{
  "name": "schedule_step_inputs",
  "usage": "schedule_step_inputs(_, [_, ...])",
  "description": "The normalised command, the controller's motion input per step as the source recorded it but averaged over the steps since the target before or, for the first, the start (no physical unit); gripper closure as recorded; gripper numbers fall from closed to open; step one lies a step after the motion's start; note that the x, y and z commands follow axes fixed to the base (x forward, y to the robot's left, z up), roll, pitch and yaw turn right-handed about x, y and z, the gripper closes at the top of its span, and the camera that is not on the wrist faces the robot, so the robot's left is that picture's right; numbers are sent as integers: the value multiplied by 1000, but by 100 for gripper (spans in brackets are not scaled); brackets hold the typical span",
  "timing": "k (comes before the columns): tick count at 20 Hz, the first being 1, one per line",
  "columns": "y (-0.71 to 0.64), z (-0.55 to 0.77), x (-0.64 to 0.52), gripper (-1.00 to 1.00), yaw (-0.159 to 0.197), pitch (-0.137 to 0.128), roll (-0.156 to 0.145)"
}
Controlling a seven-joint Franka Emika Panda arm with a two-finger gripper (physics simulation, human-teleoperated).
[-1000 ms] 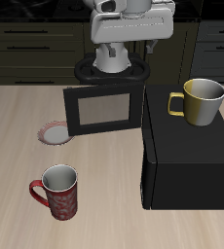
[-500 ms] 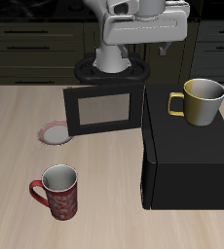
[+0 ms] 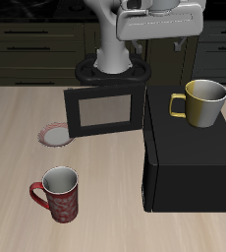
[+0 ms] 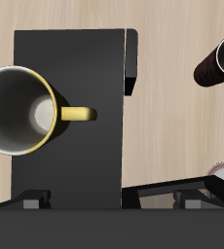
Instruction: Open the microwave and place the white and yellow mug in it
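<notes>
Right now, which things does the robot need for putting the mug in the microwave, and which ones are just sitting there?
Needed for the job:
- the microwave, its door swung open
- the white and yellow mug, standing on top of the microwave

Just lying about:
- the red patterned mug, on the table near its front edge
- the small round plate, beside the open door

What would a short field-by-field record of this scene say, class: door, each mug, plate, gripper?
door: microwave door swung wide open
yellow mug: upright on top of the microwave, not inside
red mug: upright on the table, near the front edge
plate: on the table beside the open door
gripper: raised high above the microwave, fingers visible
task stage: door opened, mug not yet placed
</notes>
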Motion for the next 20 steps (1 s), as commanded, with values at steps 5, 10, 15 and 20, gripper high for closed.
schedule_step_inputs(5, [278, 16, 49, -100, -30, 16, 13])
schedule_step_inputs(10, [303, -12, 59, -100, -11, 8, 28])
schedule_step_inputs(15, [171, 10, 94, -100, -15, 18, 8])
schedule_step_inputs(20, [48, 40, 76, -100, -11, 4, -4])
